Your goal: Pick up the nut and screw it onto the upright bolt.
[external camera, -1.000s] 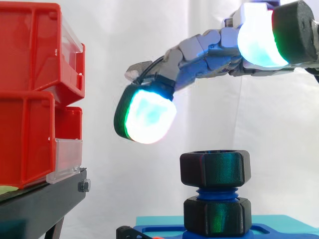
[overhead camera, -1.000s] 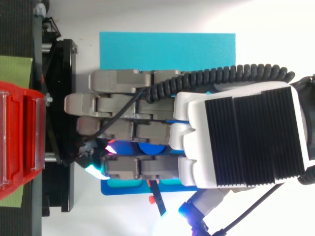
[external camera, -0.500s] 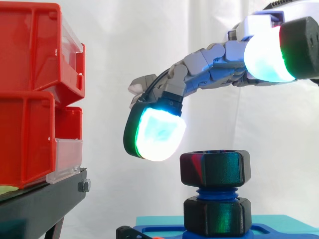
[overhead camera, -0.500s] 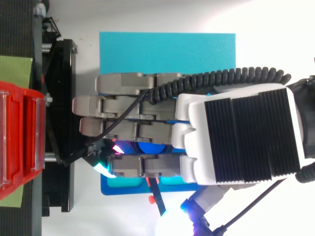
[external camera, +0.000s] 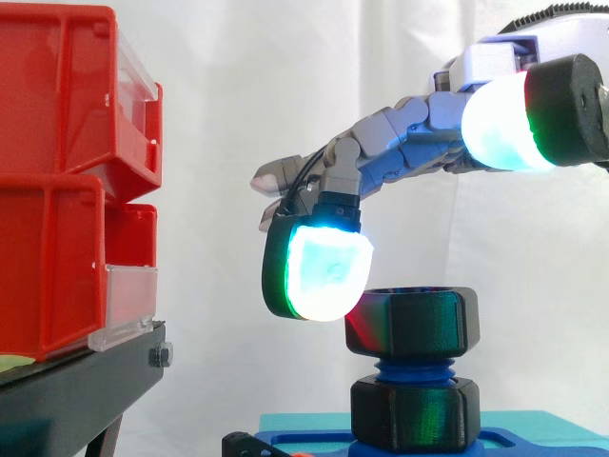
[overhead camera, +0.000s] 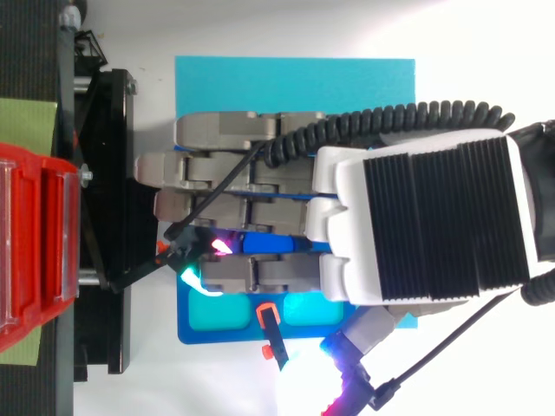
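A black hex nut (external camera: 419, 322) sits at the top of the upright blue bolt (external camera: 411, 367), above a second black hex piece (external camera: 417, 413) at the bolt's foot on the blue base (external camera: 304, 440). My hand (external camera: 409, 143) reaches in from the right above the nut, open, with fingers stretched out and sloping down. One glowing fingertip (external camera: 324, 271) hangs at the nut's upper left edge; whether it touches is unclear. The thumb pad (external camera: 500, 122) glows high to the right, well clear of the nut. From above, the hand (overhead camera: 434, 225) covers the nut and bolt.
Stacked red bins (external camera: 67, 171) stand on a black stand (external camera: 86, 390) at the left, a short gap from the fingertips. A teal mat (overhead camera: 295, 87) lies under the blue base. A small orange-tipped part (overhead camera: 269, 316) sits by the base's near edge.
My hand has come down and toward the nut. The lit fingertip dropped from well above and left of the nut to its upper left edge. The nut has not moved.
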Controlling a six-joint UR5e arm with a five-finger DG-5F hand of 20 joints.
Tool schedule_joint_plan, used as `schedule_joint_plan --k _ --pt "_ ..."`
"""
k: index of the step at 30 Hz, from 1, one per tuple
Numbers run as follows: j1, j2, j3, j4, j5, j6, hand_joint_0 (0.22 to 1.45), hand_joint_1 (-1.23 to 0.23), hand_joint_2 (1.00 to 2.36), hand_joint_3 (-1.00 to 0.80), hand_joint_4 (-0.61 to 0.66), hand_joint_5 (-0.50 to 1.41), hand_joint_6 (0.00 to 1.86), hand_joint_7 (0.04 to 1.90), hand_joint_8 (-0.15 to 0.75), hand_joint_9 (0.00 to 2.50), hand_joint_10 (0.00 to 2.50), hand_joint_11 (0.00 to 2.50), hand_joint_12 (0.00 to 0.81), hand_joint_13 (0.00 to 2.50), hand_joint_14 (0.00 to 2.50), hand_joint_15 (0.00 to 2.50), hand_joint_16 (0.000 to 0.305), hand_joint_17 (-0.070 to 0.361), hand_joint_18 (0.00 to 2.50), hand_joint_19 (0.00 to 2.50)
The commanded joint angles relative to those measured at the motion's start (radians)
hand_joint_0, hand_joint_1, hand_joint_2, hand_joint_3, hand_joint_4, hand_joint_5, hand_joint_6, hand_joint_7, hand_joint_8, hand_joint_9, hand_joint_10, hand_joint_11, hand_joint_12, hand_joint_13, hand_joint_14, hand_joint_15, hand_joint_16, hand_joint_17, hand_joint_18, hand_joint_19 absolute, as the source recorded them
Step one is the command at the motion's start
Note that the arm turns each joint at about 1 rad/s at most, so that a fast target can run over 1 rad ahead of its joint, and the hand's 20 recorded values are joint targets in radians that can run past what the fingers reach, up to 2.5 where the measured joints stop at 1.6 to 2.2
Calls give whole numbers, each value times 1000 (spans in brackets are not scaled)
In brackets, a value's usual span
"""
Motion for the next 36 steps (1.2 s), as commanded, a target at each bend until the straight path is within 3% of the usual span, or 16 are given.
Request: schedule_joint_plan --k 1,15,36 --pt "-5 0 -6 3 -3 0 446 -91 1000 -500 199 -43 504 983 232 405 0 0 337 152 0 0 40 90 0 0" --pt "-24 0 -6 -2 -3 -20 451 -114 1000 -500 210 -29 505 1121 263 522 0 0 326 256 0 0 36 82 0 0" --pt "-56 0 -6 -46 -6 -66 474 -150 1000 -500 180 21 500 1501 277 730 0 0 291 433 0 0 28 64 22 0"
